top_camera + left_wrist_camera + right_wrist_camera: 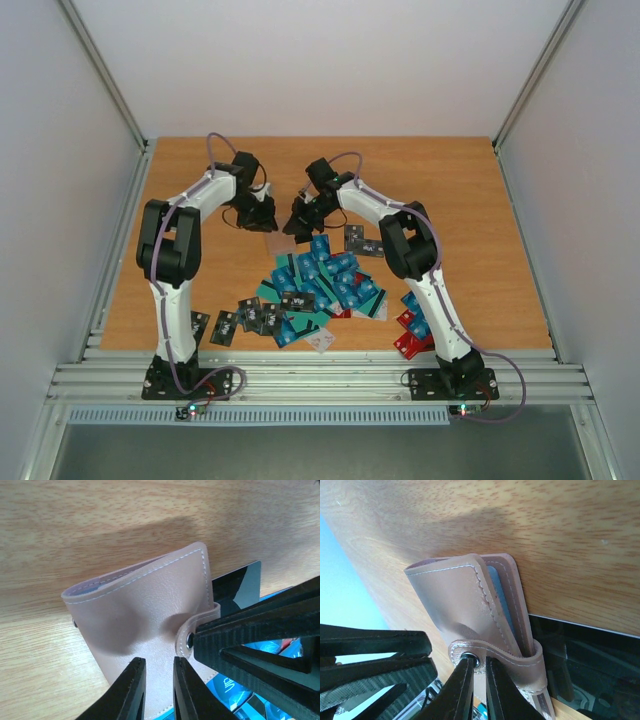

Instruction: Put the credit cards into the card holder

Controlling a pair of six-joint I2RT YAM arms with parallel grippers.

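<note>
The card holder [145, 610] is a folded pinkish-brown sleeve lying on the wooden table, with a strap [520, 660] and a metal snap. My right gripper [479, 662] is shut on the strap's snap end, and its black fingers [250, 635] show in the left wrist view. My left gripper [157, 662] hovers close over the holder's face, jaws a small gap apart with nothing between them. A blue card's edge [497, 595] shows inside the holder. Both grippers [262, 212] [298, 222] meet at mid-table. The credit cards [320, 285] lie heaped nearer the bases.
A black card [240, 585] lies at the holder's right side. More black cards [245, 318] lie at the front left, red ones [412, 330] by the right arm's base, and two black cards [362, 240] beside the right arm. The table [450, 190] has walls on both sides.
</note>
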